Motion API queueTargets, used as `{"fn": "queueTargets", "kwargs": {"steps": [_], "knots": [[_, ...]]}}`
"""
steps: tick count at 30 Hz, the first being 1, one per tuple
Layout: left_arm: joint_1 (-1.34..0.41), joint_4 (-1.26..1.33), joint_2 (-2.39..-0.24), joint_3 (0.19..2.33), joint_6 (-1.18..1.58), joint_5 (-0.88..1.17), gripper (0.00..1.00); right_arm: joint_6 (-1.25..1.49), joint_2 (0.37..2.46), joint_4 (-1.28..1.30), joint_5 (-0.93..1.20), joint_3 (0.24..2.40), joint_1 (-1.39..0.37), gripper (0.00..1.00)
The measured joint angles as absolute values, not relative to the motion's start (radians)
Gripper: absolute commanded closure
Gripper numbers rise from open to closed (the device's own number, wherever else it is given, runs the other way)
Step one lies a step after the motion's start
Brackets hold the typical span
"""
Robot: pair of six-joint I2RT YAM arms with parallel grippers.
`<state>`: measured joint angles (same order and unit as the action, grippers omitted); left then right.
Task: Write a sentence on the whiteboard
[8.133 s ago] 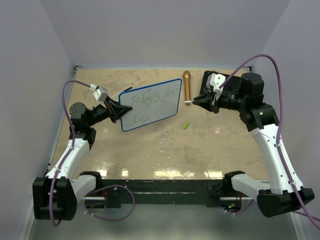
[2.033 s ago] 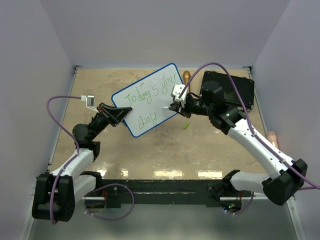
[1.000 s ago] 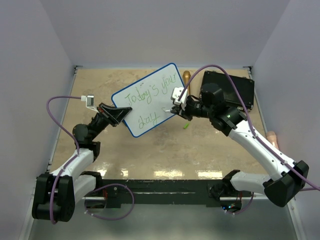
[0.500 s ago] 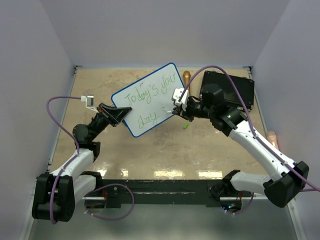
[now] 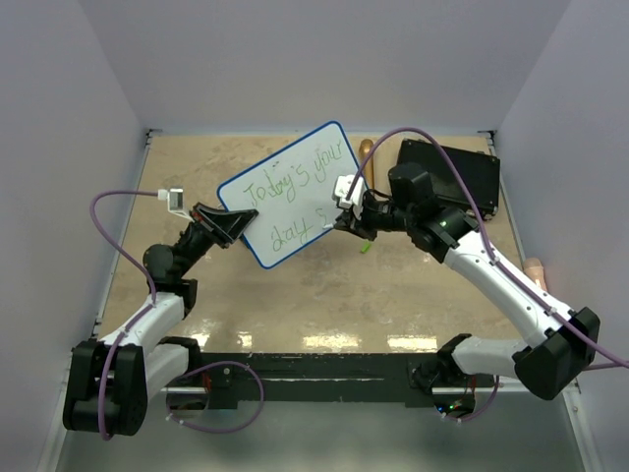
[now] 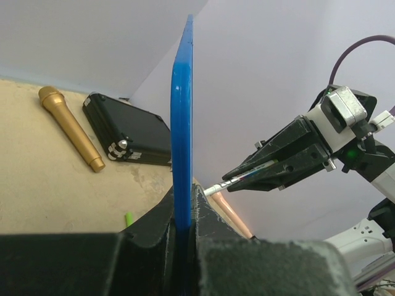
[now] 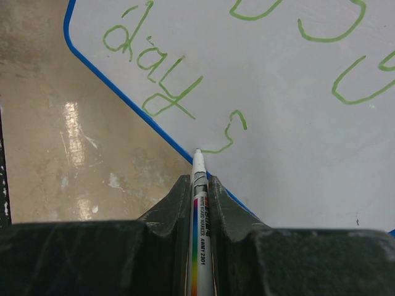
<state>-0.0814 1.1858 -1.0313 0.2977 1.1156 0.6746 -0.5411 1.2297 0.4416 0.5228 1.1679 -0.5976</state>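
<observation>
whiteboard [image 5: 290, 195] held tilted above the table [image 5: 413, 285], edge clamped in the left end effector [image 5: 237, 224] — a fresh green stroke now follows "day", absent a few seconds ago. right end effector [image 5: 344, 221], clamped on the marker [image 7: 199, 197], keeps the sentence growing.

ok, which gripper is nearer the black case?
Right. The right gripper, shut on the marker, is at the whiteboard edge facing the black case; the left gripper clamps the opposite edge, farther off.
</observation>
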Motion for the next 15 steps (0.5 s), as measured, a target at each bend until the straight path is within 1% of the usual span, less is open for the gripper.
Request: {"fn": "queueTargets", "kwargs": {"steps": [9, 15], "knots": [[-0.082, 1.187, -1.033, 0.284, 1.12, 0.667, 1.0, -0.532, 1.257, 0.444, 0.551, 1.256, -0.598, 1.0], [-0.082, 1.177, -1.032, 0.25, 1.124, 0.644, 1.0, -0.535, 1.2, 0.452, 0.568, 1.279, -0.581, 1.0]]}}
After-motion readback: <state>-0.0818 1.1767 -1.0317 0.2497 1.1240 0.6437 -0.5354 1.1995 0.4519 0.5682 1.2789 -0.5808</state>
